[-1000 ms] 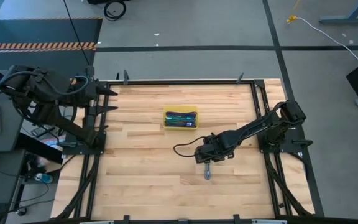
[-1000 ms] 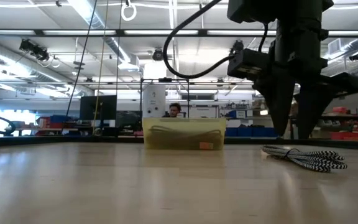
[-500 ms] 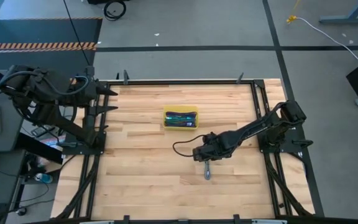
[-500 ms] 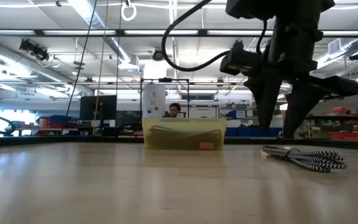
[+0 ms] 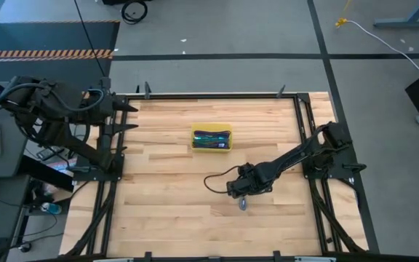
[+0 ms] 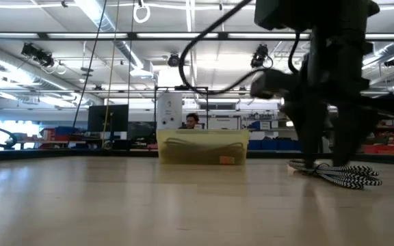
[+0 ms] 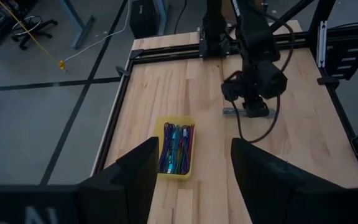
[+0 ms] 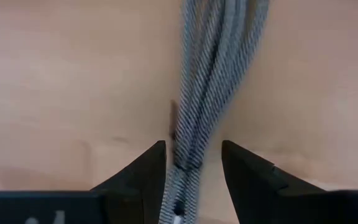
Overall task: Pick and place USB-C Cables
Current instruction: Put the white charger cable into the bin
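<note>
A grey braided USB-C cable (image 8: 210, 93), folded into a thin bundle, lies flat on the wooden counter (image 5: 166, 211), right of centre in the lower half of the high view (image 5: 244, 204). In the low view it rests at the right (image 6: 340, 174). The right gripper (image 8: 193, 163) is down over the middle of it, fingers (image 8: 145, 165) spread open on either side of the bundle and not closed on it. More cables (image 7: 178, 149), purple, green and teal-blue, lie in the small yellow tray (image 5: 211, 147) above centre in the high view, well apart from the grey one. The left gripper (image 7: 191, 171) waits at the upper left counter edge in the high view, fingers open and empty.
</note>
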You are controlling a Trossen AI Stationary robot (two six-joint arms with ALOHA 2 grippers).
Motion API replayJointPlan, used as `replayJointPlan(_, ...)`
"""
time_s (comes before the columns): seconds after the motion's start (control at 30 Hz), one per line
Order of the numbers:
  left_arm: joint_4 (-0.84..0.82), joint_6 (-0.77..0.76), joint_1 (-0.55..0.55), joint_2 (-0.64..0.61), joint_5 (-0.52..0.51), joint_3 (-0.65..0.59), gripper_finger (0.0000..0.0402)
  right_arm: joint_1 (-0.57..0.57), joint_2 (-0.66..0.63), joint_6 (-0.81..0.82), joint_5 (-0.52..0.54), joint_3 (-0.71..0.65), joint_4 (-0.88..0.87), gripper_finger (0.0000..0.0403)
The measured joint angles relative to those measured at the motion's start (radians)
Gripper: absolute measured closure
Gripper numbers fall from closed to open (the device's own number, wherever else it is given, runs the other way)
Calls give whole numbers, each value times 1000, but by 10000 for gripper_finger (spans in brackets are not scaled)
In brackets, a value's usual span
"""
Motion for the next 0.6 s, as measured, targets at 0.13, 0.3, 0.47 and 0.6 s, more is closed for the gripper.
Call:
replayJointPlan(0.13,0,0,0,0,0,0,193,7,42,-3,-30,5,22,241)
replayJointPlan(0.3,0,1,0,0,0,0,193,6,46,0,-35,6,9,242)
replayJointPlan(0.47,0,0,0,0,0,0,193,5,47,-30,-68,5,-11,288)
replayJointPlan(0.6,0,0,0,0,0,0,194,5,46,-81,-80,3,-1,377)
